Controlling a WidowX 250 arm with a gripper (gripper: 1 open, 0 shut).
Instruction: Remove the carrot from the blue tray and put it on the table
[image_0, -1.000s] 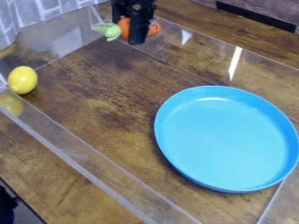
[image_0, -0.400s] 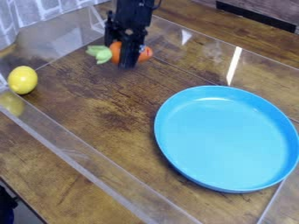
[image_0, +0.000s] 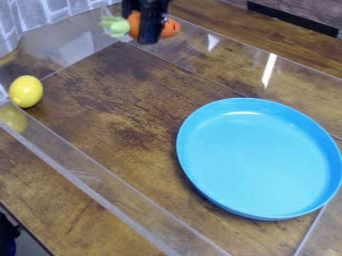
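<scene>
The fingers hold the carrot tight, high above the table, far from the blue tray. Dropped from here, it might bounce and roll away.

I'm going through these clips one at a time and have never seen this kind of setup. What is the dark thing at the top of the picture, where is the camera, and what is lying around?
There is one view, a camera looking down at an angle onto a worn wooden table edged by clear plastic walls. The dark thing at the top edge is the robot's hand, the two-fingered end of a single arm, pointing down. It is shut on a small orange toy carrot, whose pale green leaves stick out to the left. The carrot looks lifted off the wood, though I can't be certain from this angle. At lower right lies a large round blue tray with nothing in it. At the left edge a yellow lemon rests against the clear wall. So the carrot is already out of the tray, but not yet set down.
</scene>
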